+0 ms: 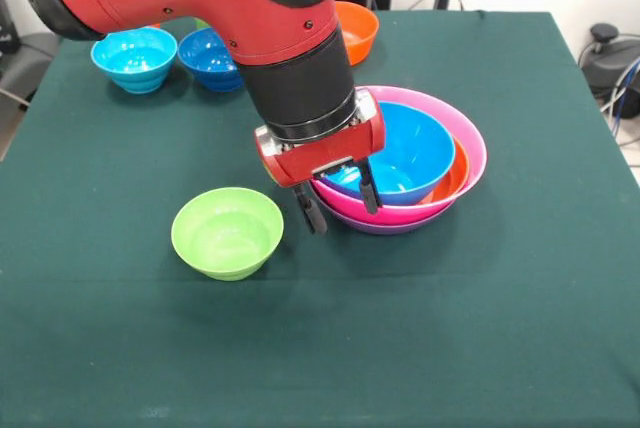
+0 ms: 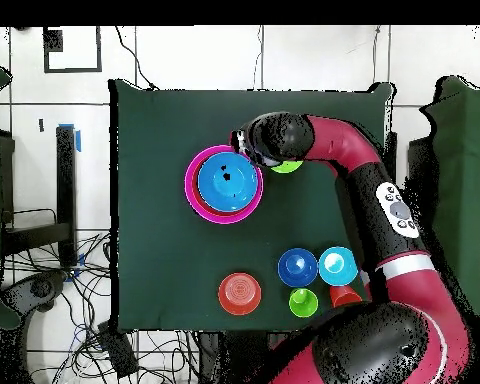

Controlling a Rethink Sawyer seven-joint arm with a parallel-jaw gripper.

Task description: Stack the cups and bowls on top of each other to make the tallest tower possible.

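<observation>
The tower (image 1: 470,143) stands at the table's middle: a purple bowl (image 1: 385,227) at the bottom, then pink, orange (image 1: 456,174), and a large blue bowl (image 1: 412,143) on top. It also shows in the overhead view (image 2: 224,183). My gripper (image 1: 340,202) is open and empty at the tower's near-left rim, one finger (image 1: 312,214) outside the pile and the other (image 1: 368,188) in front of the pink bowl. A small lime green bowl (image 1: 228,233) sits upright left of the gripper. The lime green cup (image 2: 303,302) and orange cup (image 2: 344,296) stand near my base.
A light blue small bowl (image 1: 135,58), a dark blue small bowl (image 1: 208,58) and an orange bowl (image 1: 356,30) stand along the table's far side. My arm hides most of the lime green bowl from above (image 2: 287,166).
</observation>
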